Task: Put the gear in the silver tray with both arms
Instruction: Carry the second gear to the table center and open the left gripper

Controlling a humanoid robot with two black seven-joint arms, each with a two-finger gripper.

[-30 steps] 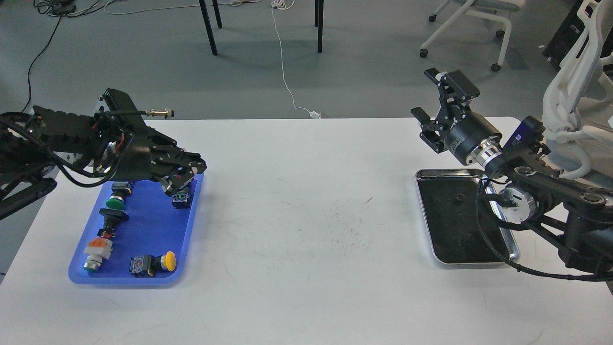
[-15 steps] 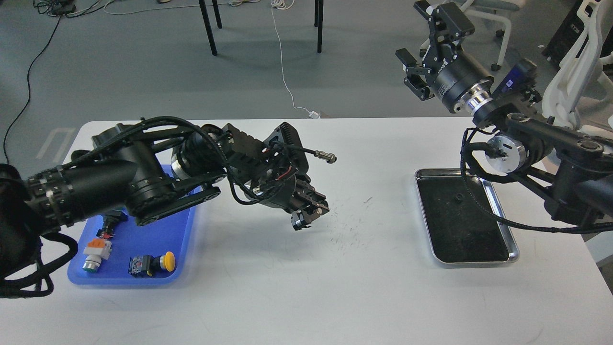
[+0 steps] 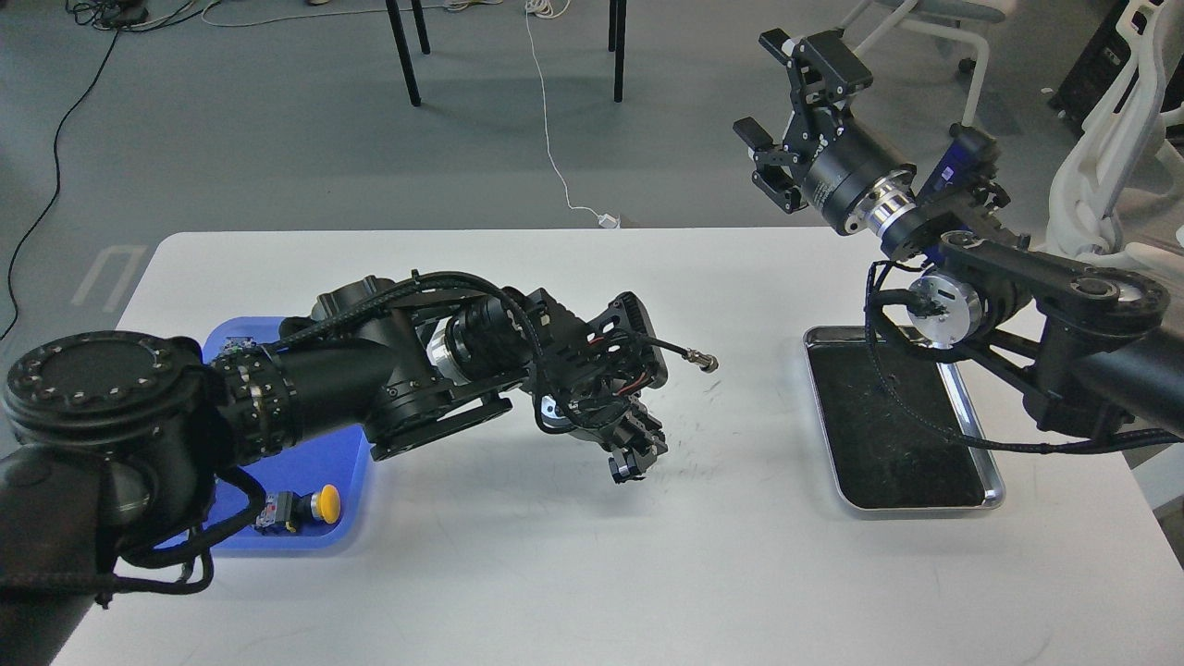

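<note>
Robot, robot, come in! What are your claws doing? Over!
Left claw low over mid-table, grip unclear. Right claw open, raised beyond the table. Silver tray empty, path clear.

So there's a white table (image 3: 518, 573) with a bunch of dark scuff marks around the middle, and on its left side a blue plastic tray (image 3: 347, 490) that's mostly hidden, with a yellow-capped push button (image 3: 301, 509) lying on its side near the front corner. Past the table it's grey floor with a white cable (image 3: 548, 139) snaking toward the table's far edge, black cables (image 3: 55, 129) off to the left, a couple of dark chair legs (image 3: 403, 51), and white office chairs (image 3: 1105, 157) over on the right.
</note>
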